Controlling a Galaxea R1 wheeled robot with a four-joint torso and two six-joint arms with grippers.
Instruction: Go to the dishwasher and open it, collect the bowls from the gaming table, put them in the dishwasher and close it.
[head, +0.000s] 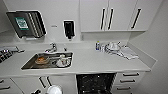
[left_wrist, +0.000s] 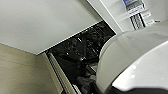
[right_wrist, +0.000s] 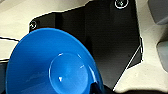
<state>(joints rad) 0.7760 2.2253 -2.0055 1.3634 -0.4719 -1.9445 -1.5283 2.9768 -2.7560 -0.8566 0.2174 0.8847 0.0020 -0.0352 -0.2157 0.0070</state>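
Dishwasher (head: 95, 83) stands open beneath the white countertop (head: 95, 62), its dark interior with racks exposed between the white cabinet doors (head: 45, 82) on one side and a stack of white drawers (head: 128, 81) with dark bar handles on the other. Head view looks down on the counter run: a steel sink (head: 48, 60) set into the top holds an orange-brown dish and some white crockery, with a tap (head: 52, 47) behind it. Further along the counter, near the back wall, stand a small bottle with a blue label (head: 97, 46) and a cluster of white items on a cloth (head: 128, 53). Wall cabinets (head: 120, 15) with dark vertical handles hang above; a dark dispenser (head: 69, 29) and a paper-towel holder (head: 26, 23) are fixed to the wall. A white bowl (head: 54, 89) shows at the lower edge of the head view, in front of the cabinet doors and beside the open dishwasher. In the left wrist view the same white bowl (left_wrist: 135, 62) appears large and close to the camera, with the dishwasher's dark rack space (left_wrist: 80, 52) just beyond it; whether the left gripper's fingers are closed on it cannot be told. In the right wrist view a bright blue bowl (right_wrist: 52, 65) sits close against the camera, seen from its open side with its round bottom visible; the right gripper's grip on it cannot be confirmed either.
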